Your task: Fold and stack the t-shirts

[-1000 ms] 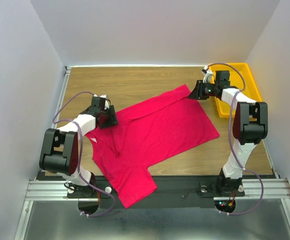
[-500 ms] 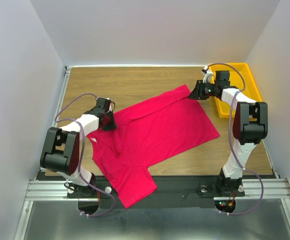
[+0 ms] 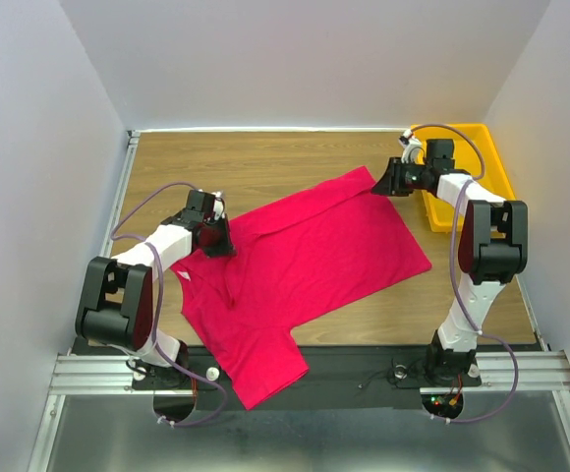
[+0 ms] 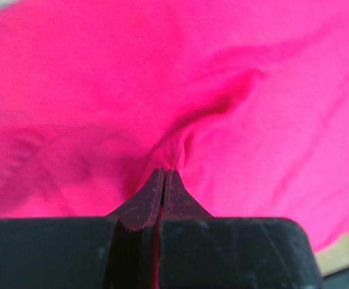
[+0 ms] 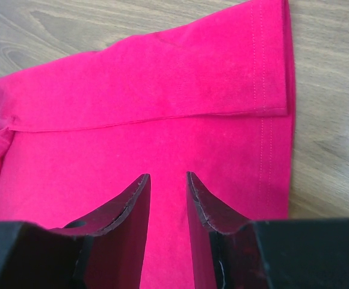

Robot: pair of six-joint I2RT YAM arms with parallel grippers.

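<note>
At frame left in the top view, left gripper (image 3: 216, 237) sits on the near-left part of the t-shirt (image 3: 314, 256). Wrist view: jaws closed flat together with a small pinch of cloth caught at the tips, and a ridge of fabric puckering up from the bite. Shirt lies spread and skewed across the middle of the table (image 3: 265, 162), one end hanging over the lower edge and the other corner reaching toward upper right. Judged light, limp and non-slip. It will sag and drag rather than hold shape, so best taken at hems, seams or corners, two points at once. Right gripper (image 3: 383, 181) at that upper-right corner: jaws a narrow gap apart over the stitched hem, holding nothing that shows. Yellow tray (image 3: 493, 149) at far right, apart from the cloth. No print, label or writing legible anywhere.
</note>
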